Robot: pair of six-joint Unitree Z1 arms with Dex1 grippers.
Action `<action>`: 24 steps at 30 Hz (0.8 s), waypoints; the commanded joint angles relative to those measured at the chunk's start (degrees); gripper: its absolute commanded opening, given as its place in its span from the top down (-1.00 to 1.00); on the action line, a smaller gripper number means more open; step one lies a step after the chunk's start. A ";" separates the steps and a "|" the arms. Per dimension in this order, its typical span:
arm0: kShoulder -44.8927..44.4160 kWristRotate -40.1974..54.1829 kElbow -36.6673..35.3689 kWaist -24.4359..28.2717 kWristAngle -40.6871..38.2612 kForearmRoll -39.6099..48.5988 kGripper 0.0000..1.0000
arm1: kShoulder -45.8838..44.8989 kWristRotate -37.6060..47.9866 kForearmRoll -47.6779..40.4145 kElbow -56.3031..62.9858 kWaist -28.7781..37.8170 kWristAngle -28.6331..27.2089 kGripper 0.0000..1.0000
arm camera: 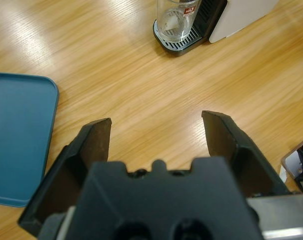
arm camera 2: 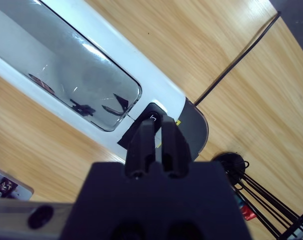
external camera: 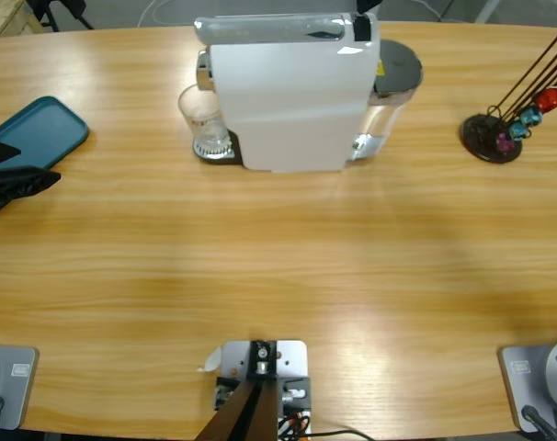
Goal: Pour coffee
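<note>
The white coffee machine [external camera: 288,92] stands at the table's far middle. A clear glass [external camera: 203,115] sits empty on the machine's drip tray [arm camera: 184,42], under the spout. My right gripper [arm camera 2: 154,125] comes down from the top edge onto the machine's top; it is shut, with its tips over a small black button [arm camera 2: 150,116] beside the silver lid [arm camera 2: 66,75]. In the high view the right gripper [external camera: 362,26] shows as a black shape there. My left gripper [arm camera: 156,122] hangs open with nothing in it at the table's left edge [external camera: 17,181], facing the glass [arm camera: 176,20] from a distance.
A teal tray [external camera: 39,129] lies at the far left, next to the left gripper, and also shows as the teal tray [arm camera: 16,135] in the left wrist view. A black capsule stand [external camera: 492,138] with thin rods and coloured capsules stands at the right.
</note>
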 commanded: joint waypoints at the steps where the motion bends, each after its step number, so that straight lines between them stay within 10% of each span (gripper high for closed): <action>1: 0.36 -0.35 2.13 -0.32 0.65 -0.54 -0.57 | 2.31 -0.29 0.70 0.32 -0.80 -0.04 1.00; 24: 0.32 -0.26 2.14 -0.32 0.65 -0.63 -0.57 | 0.67 2.60 -0.42 6.25 2.63 -0.18 1.00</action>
